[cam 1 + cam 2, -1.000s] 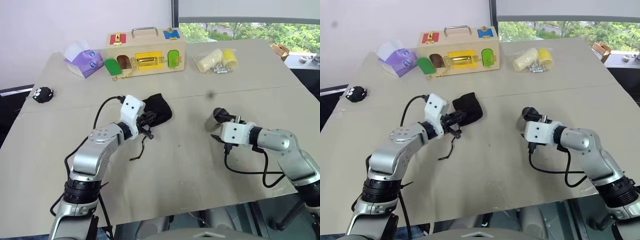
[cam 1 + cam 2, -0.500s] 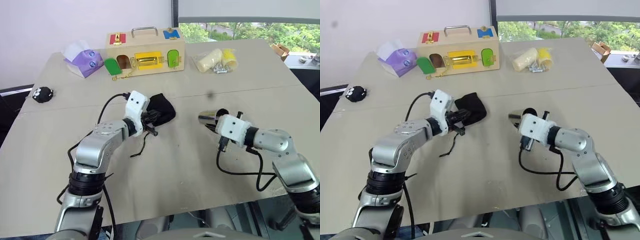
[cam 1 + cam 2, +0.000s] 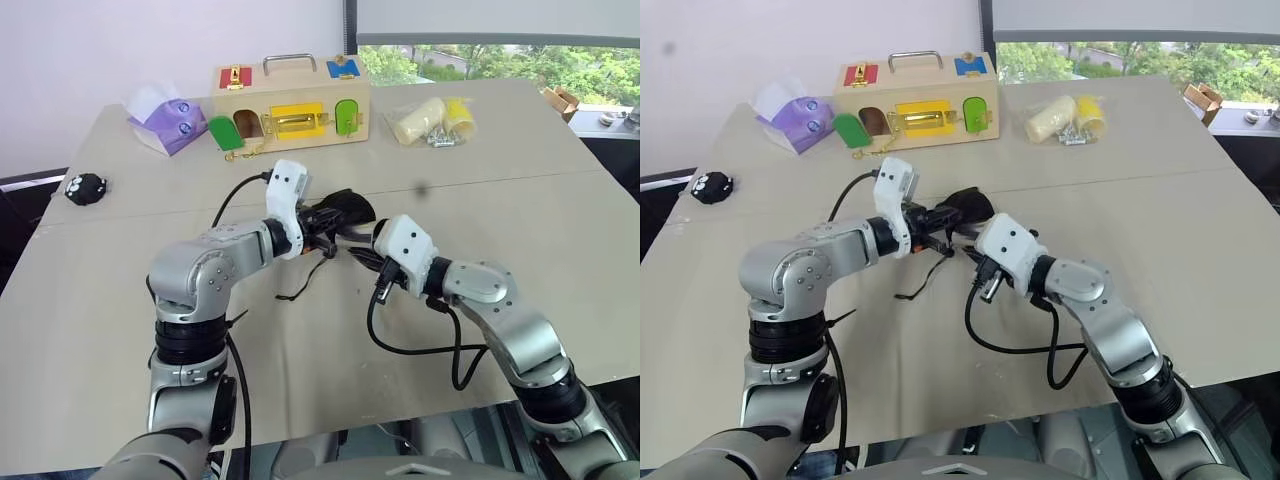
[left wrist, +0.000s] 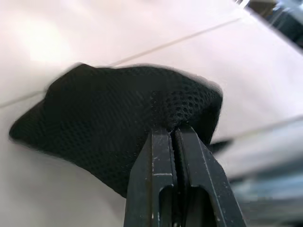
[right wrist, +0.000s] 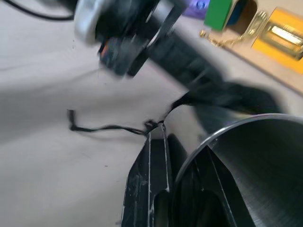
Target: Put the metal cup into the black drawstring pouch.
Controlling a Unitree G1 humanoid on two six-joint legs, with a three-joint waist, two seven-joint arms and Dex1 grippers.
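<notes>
The black drawstring pouch (image 3: 350,208) hangs just above the table's middle, pinched at its mesh edge (image 4: 118,118) by my left gripper (image 4: 173,130), which is shut on it. Its thin cord (image 3: 300,285) trails down to the table. Right beside the pouch, my right gripper (image 5: 180,151) is shut on the wall of the metal cup (image 5: 255,156), one finger inside the rim and one outside. The cup lies tilted, its open mouth facing the wrist camera. In the head views the right hand (image 3: 405,245) nearly touches the pouch and covers most of the cup.
At the back of the table (image 3: 560,230) stand a wooden latch box (image 3: 290,100), a purple tissue pack (image 3: 165,118) and a clear bag of pale yellow cylinders (image 3: 430,120). A small black spotted toy (image 3: 86,188) lies far left. The right arm's cable (image 3: 420,350) loops over the table.
My right gripper closed on the cup, lifted it and carried it left to the pouch. The left gripper raised the pouch and shifted it right, toward the cup.
</notes>
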